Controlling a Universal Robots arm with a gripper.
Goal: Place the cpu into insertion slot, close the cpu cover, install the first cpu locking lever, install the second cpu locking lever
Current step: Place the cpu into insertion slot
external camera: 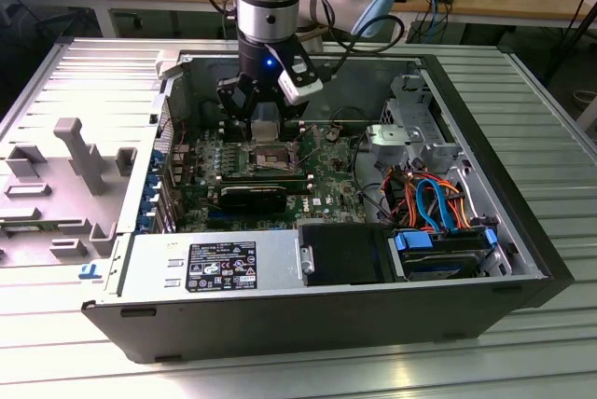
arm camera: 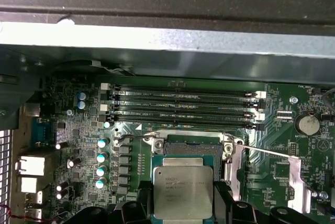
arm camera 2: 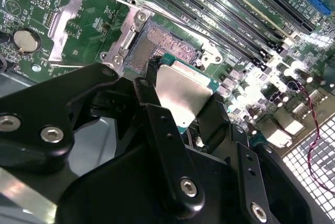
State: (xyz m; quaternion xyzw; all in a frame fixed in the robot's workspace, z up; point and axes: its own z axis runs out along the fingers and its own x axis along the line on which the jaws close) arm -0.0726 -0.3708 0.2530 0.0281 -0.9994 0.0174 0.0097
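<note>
- Ribbed metal counter [external camera: 541, 110] carries an open computer case [external camera: 280, 320], seen in the exterior view with its side panel off and the green motherboard [external camera: 322, 185] exposed.
- End effector [external camera: 266, 124] hangs from the arm inside the case, directly over the insertion slot [external camera: 270, 158].
- End effector state: clenched on the cpu [arm camera 2: 183, 90], its black fingers [arm camera 2: 152, 85] pressing against opposite edges of the chip.
- In both wrist views the cpu [arm camera: 183, 192] shows its dull silver top, flat side facing up.
- The cpu is held above the near part of the insertion slot [arm camera: 186, 149] and is not seated. In the second wrist view the slot's contact field [arm camera 2: 167, 43] lies uncovered beyond the chip's edge.
- The cpu cover [arm camera 2: 63, 25] is swung open, lying away from the slot to one side. In the first wrist view it appears as a silvery plate [arm camera: 301, 187] beside the socket.
- A thin wire locking lever [arm camera: 272, 153] stands unlatched, running from the slot rim towards the cover.
- Long black memory slots [arm camera: 183, 106] run parallel just beyond the insertion slot.
- A coin battery [arm camera: 307, 124] sits on the board near the open cover.
- A power supply [external camera: 215, 264] occupies the near wall of the case. Blue and orange cables [external camera: 434, 203] are bundled on the exterior view's right.
- A grey moulded fixture [external camera: 65, 175] lies on the counter on the exterior view's left, well apart from the case interior.
</note>
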